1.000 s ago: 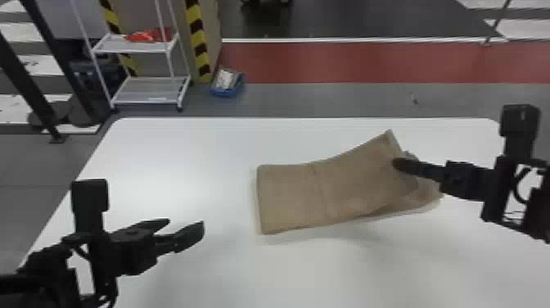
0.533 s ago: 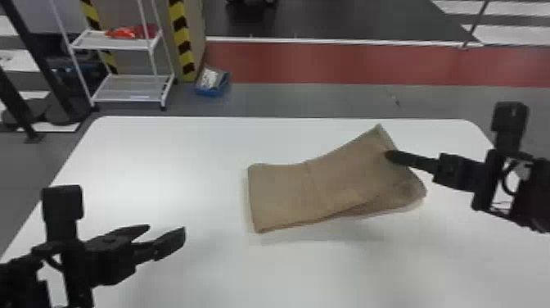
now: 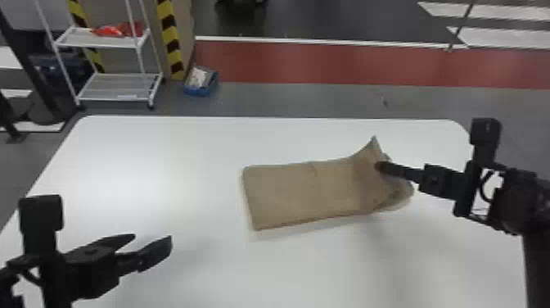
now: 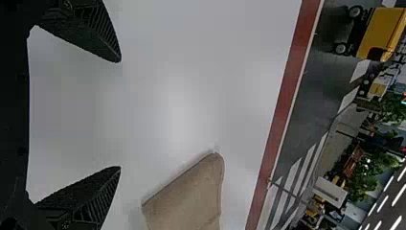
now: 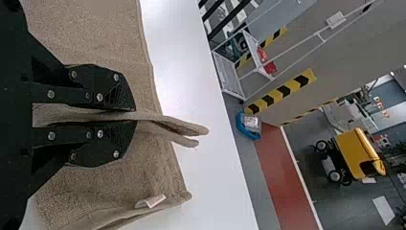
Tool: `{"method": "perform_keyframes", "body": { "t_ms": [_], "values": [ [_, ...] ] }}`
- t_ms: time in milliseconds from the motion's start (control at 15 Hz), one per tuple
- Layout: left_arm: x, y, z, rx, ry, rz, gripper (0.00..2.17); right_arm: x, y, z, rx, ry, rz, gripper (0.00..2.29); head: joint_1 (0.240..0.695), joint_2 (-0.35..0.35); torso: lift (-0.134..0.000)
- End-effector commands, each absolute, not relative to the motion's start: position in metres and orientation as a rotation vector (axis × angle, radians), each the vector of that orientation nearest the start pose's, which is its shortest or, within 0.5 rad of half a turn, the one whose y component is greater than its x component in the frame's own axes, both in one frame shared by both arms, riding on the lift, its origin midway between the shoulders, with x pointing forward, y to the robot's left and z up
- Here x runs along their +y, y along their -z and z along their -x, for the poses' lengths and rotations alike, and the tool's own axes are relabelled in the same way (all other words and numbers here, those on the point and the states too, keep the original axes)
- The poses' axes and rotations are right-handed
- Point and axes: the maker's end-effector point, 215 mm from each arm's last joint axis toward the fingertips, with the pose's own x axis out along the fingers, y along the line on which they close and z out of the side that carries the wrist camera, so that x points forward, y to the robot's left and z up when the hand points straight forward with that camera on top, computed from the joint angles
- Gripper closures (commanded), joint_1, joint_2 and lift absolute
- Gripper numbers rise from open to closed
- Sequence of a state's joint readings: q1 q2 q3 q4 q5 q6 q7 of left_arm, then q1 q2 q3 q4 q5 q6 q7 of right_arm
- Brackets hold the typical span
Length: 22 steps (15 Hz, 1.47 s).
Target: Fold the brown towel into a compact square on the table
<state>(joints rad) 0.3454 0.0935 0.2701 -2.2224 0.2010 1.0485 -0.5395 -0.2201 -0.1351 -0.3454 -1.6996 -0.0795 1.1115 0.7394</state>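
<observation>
Towel (image 3: 303, 192), brown and folded into a long flat shape, lies on the white bench (image 3: 163, 164), right of its middle in the head view. Its left part is flat, while the far corner at its right end is pulled up into a peak beside the right hand (image 3: 378, 166). That hand is clenched on the cloth: the right wrist view shows a raised fold (image 5: 165, 122) pinched between its two black fingers, with two rounded tips of towel poking out past them. How many layers are caught in the grip, I cannot tell. In the head view one finger hides the other, and the tucked cloth under the raised end is hard to make out. A small pale tag (image 5: 151, 201) sits near the towel's edge; any writing on it is too small to read.

The left hand (image 3: 150, 238) is released, its fingers spread above the bench, well apart from the towel. The left wrist view cuts the towel off at its border, and the near side of the bench runs out of the head view.

Beyond the bench stand a white shelf rack (image 3: 118, 86) with something red (image 3: 112, 30) on it, contents unclear, and a blue box (image 3: 196, 91) on the floor.
</observation>
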Motion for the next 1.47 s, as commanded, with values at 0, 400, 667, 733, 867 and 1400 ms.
{"method": "perform_keyframes", "body": {
  "t_ms": [0, 400, 667, 733, 867, 1400],
  "values": [
    [0.236, 0.428, -0.404, 0.675, 0.369, 0.260, 0.08, -0.296, 0.374, -0.566, 0.605, -0.387, -0.394, 1.00, 0.695, -0.060, -0.123],
    [0.237, 0.429, -0.403, 0.677, 0.365, 0.258, 0.08, -0.280, 0.337, -0.579, 0.538, -0.479, -0.405, 1.00, 0.695, -0.059, -0.123],
    [0.235, 0.431, -0.401, 0.682, 0.370, 0.260, 0.08, -0.298, 0.352, -0.578, 0.564, -0.461, -0.405, 1.00, 0.695, -0.050, -0.123],
    [0.233, 0.432, -0.400, 0.686, 0.374, 0.261, 0.08, -0.307, 0.357, -0.580, 0.566, -0.448, -0.395, 1.00, 0.695, -0.055, -0.123],
    [0.229, 0.434, -0.400, 0.691, 0.379, 0.257, 0.08, -0.323, 0.362, -0.592, 0.540, -0.425, -0.367, 1.00, 0.695, -0.072, -0.123],
    [0.230, 0.435, -0.401, 0.672, 0.378, 0.253, 0.08, -0.356, 0.399, -0.605, 0.588, -0.328, -0.282, 0.24, 0.695, -0.127, -0.123]
  ]
}}
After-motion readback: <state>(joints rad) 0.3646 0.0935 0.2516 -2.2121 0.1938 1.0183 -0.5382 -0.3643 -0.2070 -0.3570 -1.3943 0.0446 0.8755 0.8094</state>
